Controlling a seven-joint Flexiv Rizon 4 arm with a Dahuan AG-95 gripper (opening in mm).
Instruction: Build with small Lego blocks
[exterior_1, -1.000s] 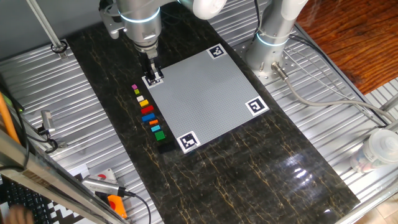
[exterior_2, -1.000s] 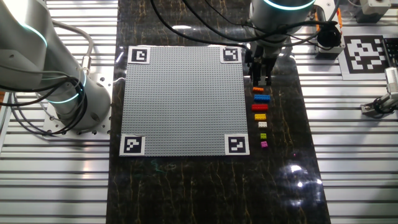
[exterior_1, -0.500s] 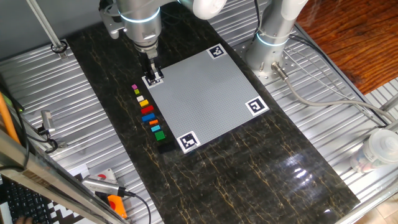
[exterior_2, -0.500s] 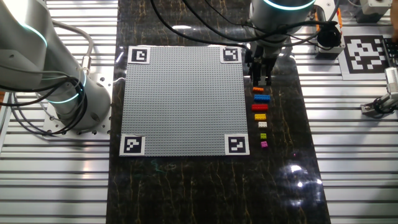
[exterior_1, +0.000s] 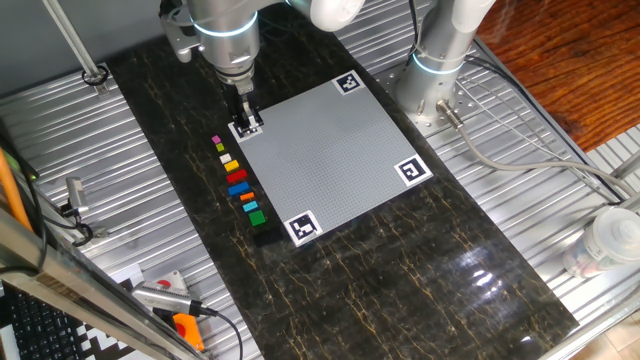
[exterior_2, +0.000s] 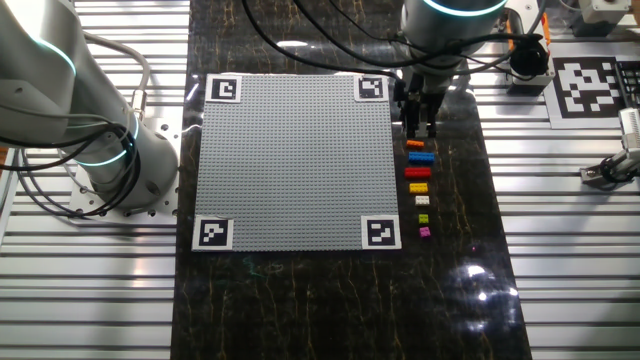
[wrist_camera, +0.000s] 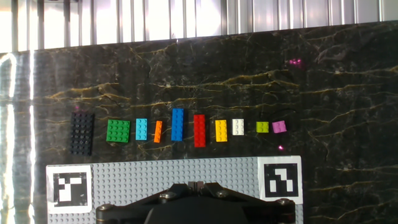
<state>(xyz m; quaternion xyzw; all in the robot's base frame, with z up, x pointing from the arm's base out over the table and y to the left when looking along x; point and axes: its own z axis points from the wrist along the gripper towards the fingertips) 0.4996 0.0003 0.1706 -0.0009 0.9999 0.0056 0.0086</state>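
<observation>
The small Lego blocks lie in one row on the dark tabletop beside the grey studded plate (wrist_camera: 155, 171). In the hand view they run from a black block (wrist_camera: 81, 133) through green (wrist_camera: 118, 130), light blue (wrist_camera: 142, 129), orange (wrist_camera: 158, 131), blue (wrist_camera: 177, 124), red (wrist_camera: 199, 130), yellow (wrist_camera: 221, 130), white (wrist_camera: 238, 127) and olive (wrist_camera: 262, 127) to pink (wrist_camera: 279, 127). My gripper (wrist_camera: 194, 185) hangs over the plate's edge about midway between two corner tags, fingers together with nothing seen between them. The fixed views seem to show the gripper (exterior_1: 246, 122) (exterior_2: 418, 125) at opposite ends of the row (exterior_1: 238, 182) (exterior_2: 419, 186).
The plate (exterior_1: 330, 160) (exterior_2: 290, 160) carries black-and-white tags at its corners (exterior_2: 380, 233). A second robot arm's base (exterior_1: 440, 70) (exterior_2: 120, 160) stands beside the plate. Tools (exterior_1: 165, 300) lie on the metal ribbed surface at the near left.
</observation>
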